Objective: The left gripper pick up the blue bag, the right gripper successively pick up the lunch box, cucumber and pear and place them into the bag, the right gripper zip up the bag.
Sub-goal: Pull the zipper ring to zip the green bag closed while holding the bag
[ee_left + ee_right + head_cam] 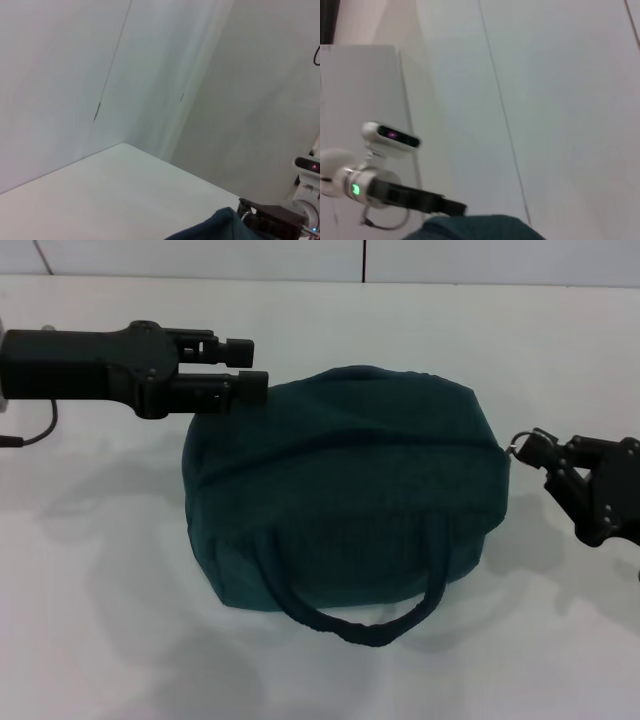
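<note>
Head view alone: right claw (527, 447) clenched on blue bag's (350, 490) zipper ring (514, 447), left claw (245, 365) released.

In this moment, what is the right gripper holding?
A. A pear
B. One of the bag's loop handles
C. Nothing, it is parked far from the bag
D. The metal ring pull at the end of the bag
D: in the head view the right gripper is pinched on the small metal ring pull at the end of the closed blue bag, while the loop handle lies free in front.
</note>
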You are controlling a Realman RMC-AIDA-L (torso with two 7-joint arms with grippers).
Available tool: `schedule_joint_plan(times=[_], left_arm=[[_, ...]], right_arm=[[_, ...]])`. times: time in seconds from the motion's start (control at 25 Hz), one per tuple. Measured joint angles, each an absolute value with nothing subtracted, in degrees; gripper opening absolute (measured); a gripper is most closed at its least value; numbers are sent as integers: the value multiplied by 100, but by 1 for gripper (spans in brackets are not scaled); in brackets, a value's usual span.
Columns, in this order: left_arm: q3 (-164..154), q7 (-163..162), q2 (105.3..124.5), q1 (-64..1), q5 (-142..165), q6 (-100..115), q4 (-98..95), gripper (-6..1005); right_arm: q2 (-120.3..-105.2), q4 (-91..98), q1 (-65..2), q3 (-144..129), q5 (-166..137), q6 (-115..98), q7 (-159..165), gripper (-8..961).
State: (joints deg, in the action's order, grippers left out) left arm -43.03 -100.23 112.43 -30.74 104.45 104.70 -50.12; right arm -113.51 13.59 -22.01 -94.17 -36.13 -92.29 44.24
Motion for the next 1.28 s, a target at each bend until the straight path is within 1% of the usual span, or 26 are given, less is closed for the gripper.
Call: schedule_joint_plan(times=[0.16, 0.32, 0.52, 1.28], left_arm=[[-4299, -9997, 11242, -3144, 10529, 10450, -4883, 587], [-4298, -9967, 11237, -3267, 10564, 10422, -4681, 588], [-4306, -9962, 11237, -3295, 10580, 10381, -4658, 588], [-4307, -9878, 11260, -3300, 10591, 10289, -4658, 588]], right_arm=[[-11359, 1354, -2212, -9405, -3576, -8656, 4420, 41], [-11439, 1390, -2309, -9427, -3624, -7847, 4410, 43], [-11524, 1393, -2468, -9450, -3910, -7390, 4400, 45], [-11554, 1406, -2613, -9579, -3974, -6969, 4623, 52]])
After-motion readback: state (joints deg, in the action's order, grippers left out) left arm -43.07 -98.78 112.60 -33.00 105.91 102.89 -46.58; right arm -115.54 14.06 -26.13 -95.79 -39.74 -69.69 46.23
